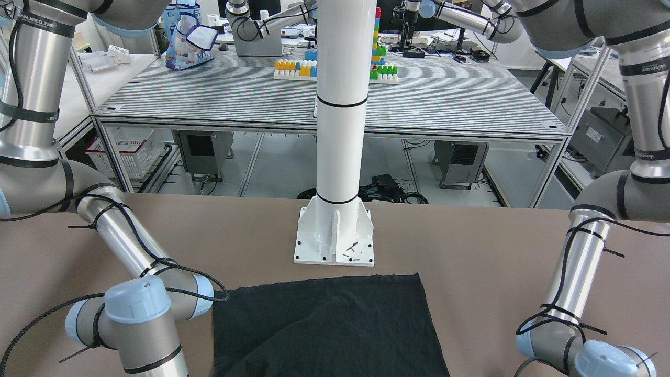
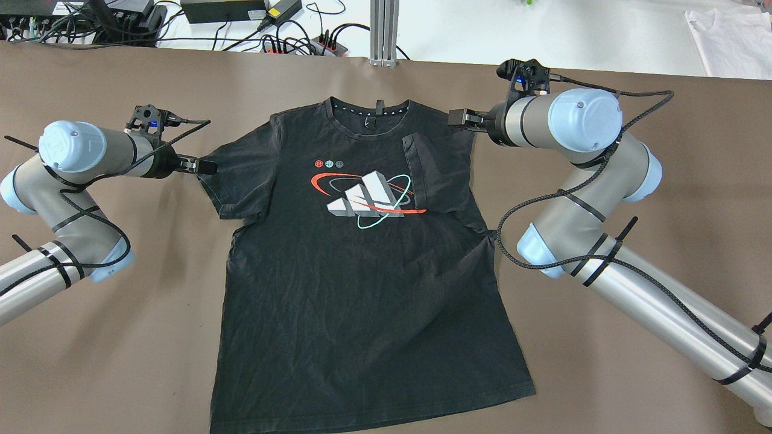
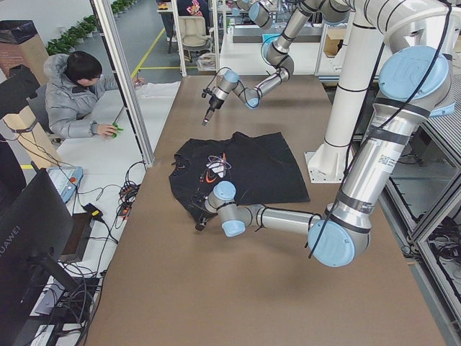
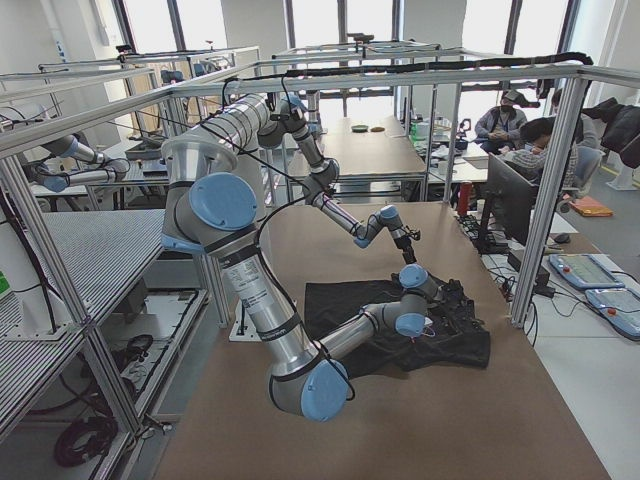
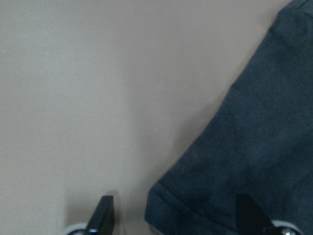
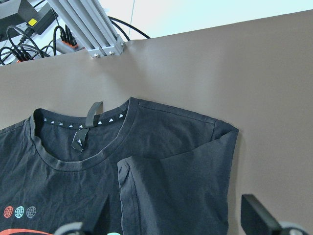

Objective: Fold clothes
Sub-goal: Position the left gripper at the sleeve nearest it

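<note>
I am holding my left pincer [image 2: 202,166] apart, its fingers straddling the spread sleeve hem of the black printed soft-fabric T-shirt [image 2: 362,283]. The shirt is lying flat on the brown table [image 2: 90,361], long axis running twelve to six, its body at my twelve o'clock. My right pincer [image 2: 459,117], also apart, is hovering beside the folded-in sleeve. Open room is lying across the chest.
</note>
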You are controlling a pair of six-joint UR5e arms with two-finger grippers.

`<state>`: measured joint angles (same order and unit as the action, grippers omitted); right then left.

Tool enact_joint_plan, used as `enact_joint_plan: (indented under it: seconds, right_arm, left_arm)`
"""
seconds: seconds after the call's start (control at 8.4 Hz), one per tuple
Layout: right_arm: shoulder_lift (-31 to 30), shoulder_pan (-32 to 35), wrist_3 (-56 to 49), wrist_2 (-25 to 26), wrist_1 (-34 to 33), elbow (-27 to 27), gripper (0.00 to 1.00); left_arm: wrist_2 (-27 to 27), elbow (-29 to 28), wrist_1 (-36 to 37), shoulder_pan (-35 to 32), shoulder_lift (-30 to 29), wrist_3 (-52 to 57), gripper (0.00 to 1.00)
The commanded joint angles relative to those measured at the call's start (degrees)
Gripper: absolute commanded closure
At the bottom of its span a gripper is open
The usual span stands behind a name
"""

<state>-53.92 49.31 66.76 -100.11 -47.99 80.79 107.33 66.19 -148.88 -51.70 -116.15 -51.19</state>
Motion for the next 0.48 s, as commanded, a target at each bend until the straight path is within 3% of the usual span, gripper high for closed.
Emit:
enact_joint_plan:
  seconds: [0.0, 0.12, 0.36]
  right_arm:
    - [-0.3, 0.0, -0.1, 0.0, 0.0, 0.1, 0.06]
    - [-0.2, 0.0, -0.1, 0.0, 0.0, 0.1, 0.06]
    - [-0.2, 0.0, 0.0, 0.0, 0.0, 0.1, 0.06]
  left_arm:
    - [0.0, -0.1, 1.0, -0.1, -0.6, 0.0, 0.91]
    - [0.1, 0.1, 1.2, -0.3, -0.6, 0.0, 1.00]
    - [0.7, 0.4, 3.4, -1.6, -1.2, 0.0, 1.00]
